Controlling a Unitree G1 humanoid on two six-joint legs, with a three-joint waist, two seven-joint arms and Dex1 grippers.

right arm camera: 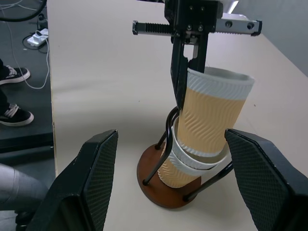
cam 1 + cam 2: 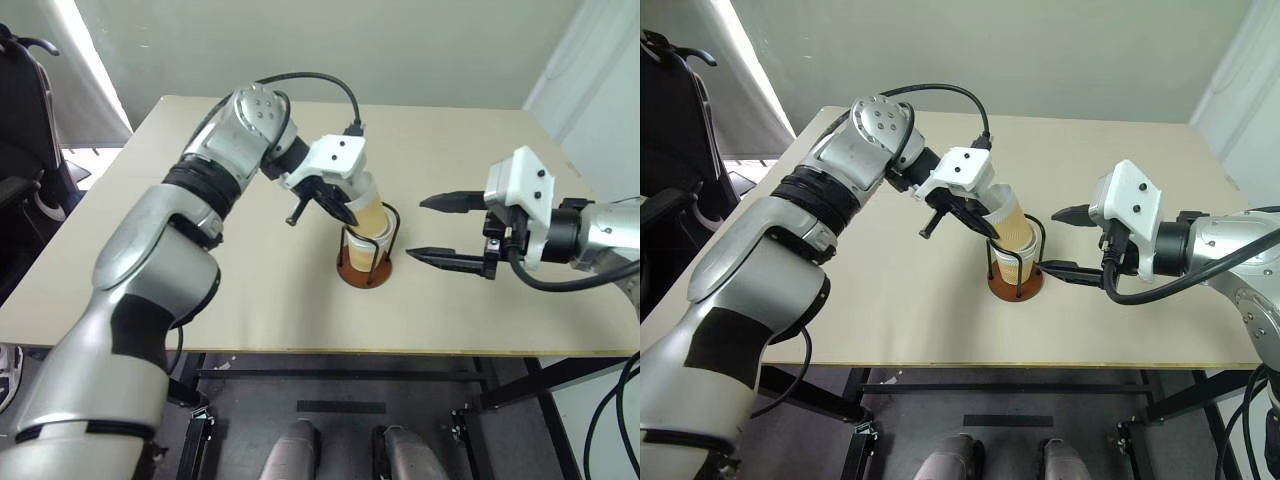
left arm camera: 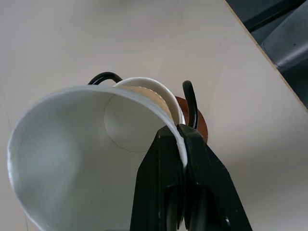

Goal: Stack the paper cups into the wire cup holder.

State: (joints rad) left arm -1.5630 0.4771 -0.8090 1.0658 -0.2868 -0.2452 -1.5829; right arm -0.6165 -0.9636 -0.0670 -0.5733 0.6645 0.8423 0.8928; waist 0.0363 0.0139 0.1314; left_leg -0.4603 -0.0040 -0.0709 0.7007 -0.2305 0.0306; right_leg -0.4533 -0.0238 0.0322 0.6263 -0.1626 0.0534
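Observation:
The wire cup holder (image 2: 362, 272) stands mid-table on its reddish-brown disc base (image 1: 156, 185), with two paper cups (image 1: 185, 166) nested between the black wire loops. A third paper cup (image 1: 211, 115), tan with a white rim, leans tilted with its bottom inside the top nested cup. My left gripper (image 2: 345, 213) is shut on this cup's rim, one finger inside and one outside (image 3: 163, 159). My right gripper (image 2: 416, 228) hovers open just to the right of the holder, its fingers (image 1: 262, 178) apart and pointing toward the stack without touching it.
The tan table (image 2: 234, 310) has its front edge close below the holder and its left edge further off. A black chair (image 2: 25, 90) stands beyond the left edge. A person's shoes (image 1: 12, 77) and cables lie on the floor beside the table.

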